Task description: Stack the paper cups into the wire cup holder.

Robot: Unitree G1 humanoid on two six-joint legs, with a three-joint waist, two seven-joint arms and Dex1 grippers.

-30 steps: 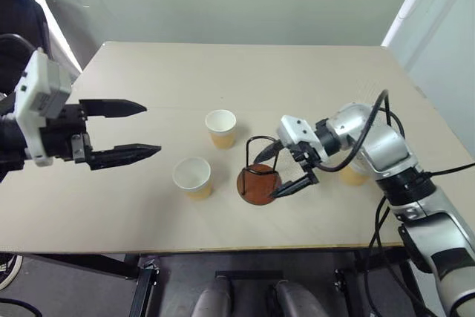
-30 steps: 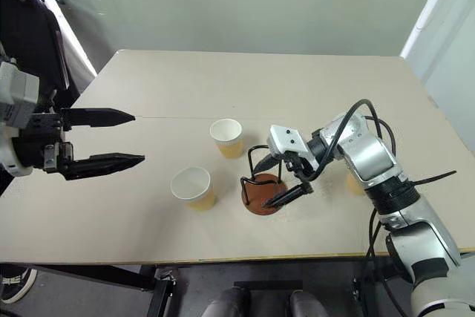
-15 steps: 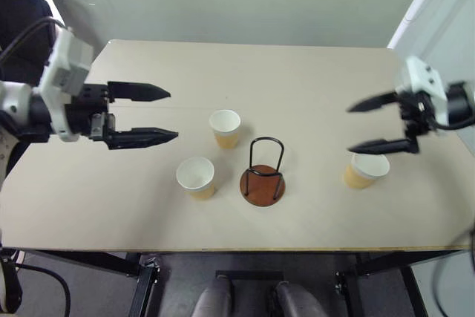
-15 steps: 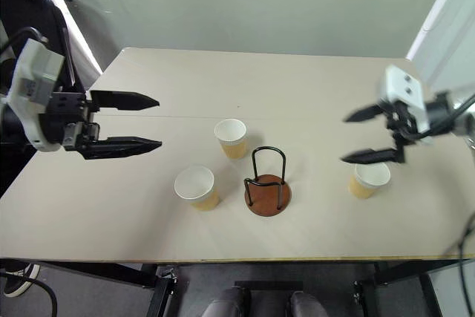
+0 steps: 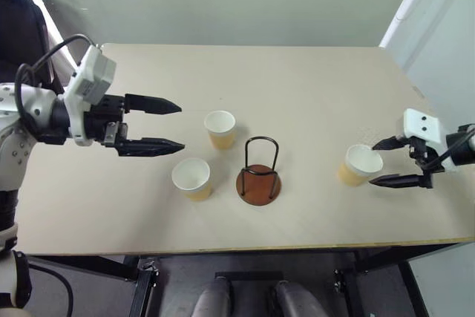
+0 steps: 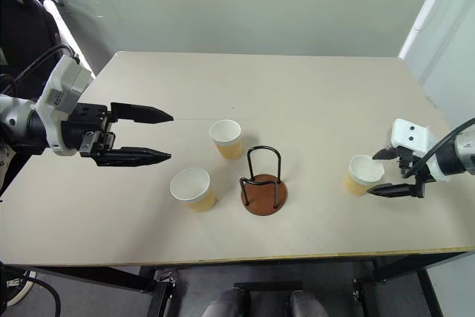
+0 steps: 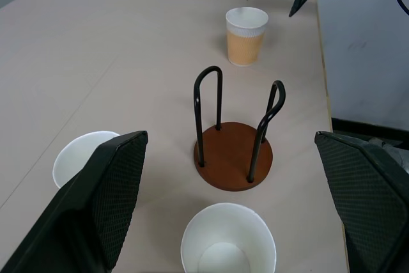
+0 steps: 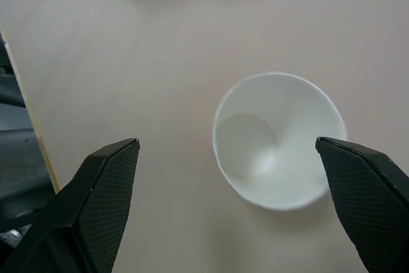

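Three paper cups stand upright on the table: one behind and left of the holder (image 5: 220, 128), one to its front left (image 5: 191, 177), one far right (image 5: 355, 168). The wire cup holder (image 5: 259, 176) stands empty at the middle, its brown disc base on the table. My right gripper (image 5: 372, 163) is open, its fingertips either side of the right cup's rim; in the right wrist view that cup (image 8: 278, 139) lies between the fingers. My left gripper (image 5: 182, 127) is open and empty above the table, left of the two left cups, pointing toward the holder (image 7: 233, 155).
The beige table (image 5: 297, 79) extends well to the right of the right cup, and its front edge runs close below the cups. A pale wall panel (image 5: 438, 27) rises at the far right. Bare tabletop stretches behind the cups.
My right gripper left the holder, swung far right and came down around the right cup. My left gripper edged inward toward the cups. Both stayed open.
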